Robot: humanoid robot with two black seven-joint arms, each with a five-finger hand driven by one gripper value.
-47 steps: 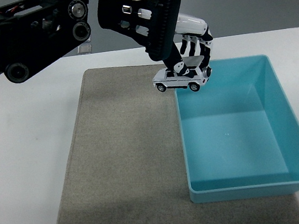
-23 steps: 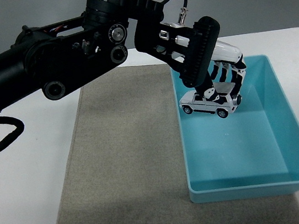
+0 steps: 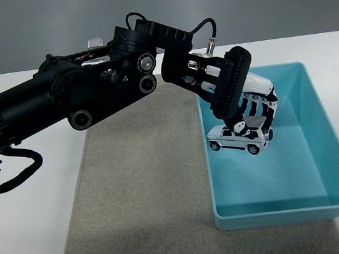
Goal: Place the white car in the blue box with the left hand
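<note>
My left hand (image 3: 253,118) reaches in from the left and hangs inside the blue box (image 3: 336,141), over its left half. Its fingers are curled down around the roof of the white car (image 3: 238,141). The car is a small white toy with black wheels, lying roughly level with its nose toward the box's left wall. It is in the box; I cannot tell whether its wheels touch the floor. My right arm is out of view.
The blue box stands on the right part of a grey mat (image 3: 141,194) on the white table (image 3: 22,204). My left arm (image 3: 77,96) spans the mat's far end.
My left hand carried the white car from above the box's far left corner rightward and down into the box. The arm now stretches lower across the mat.
</note>
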